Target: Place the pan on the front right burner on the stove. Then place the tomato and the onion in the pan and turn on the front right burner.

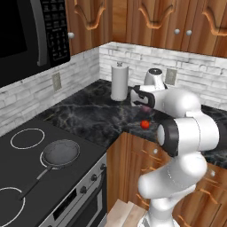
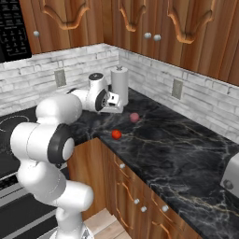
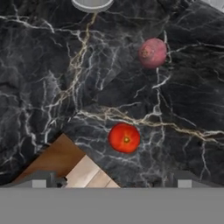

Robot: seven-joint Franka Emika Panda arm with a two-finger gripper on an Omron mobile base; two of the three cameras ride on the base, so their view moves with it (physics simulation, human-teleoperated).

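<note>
Pan: the frying pan (image 1: pixel 60 153) sits on the stove (image 1: pixel 26 177) inside a white burner ring (image 1: pixel 42 156) nearest the steel front, handle trailing toward 7 o'clock in my left base view; I judge that first step done.
Tomato: the tomato (image 3: pixel 124 138) lies on the dark marble surface (image 3: pixel 52 87) close to its front edge, dead ahead in my hand view, just below centre.
Onion: the onion (image 3: pixel 152 53) rests at about 1 o'clock from the tomato, apart from it, nearer the white paper towel roll (image 2: pixel 119 85).
Pincer: my pincer (image 2: pixel 113 103) hovers above the surface over both vegetables, jaws spread wide, holding nothing.
Step in hand: I read this as the approach to pick up the tomato.
Next move: I would need to descend straight down, centre the jaws either side of the red ball, and close gently, since a round glossy thing could roll off the edge.
</note>
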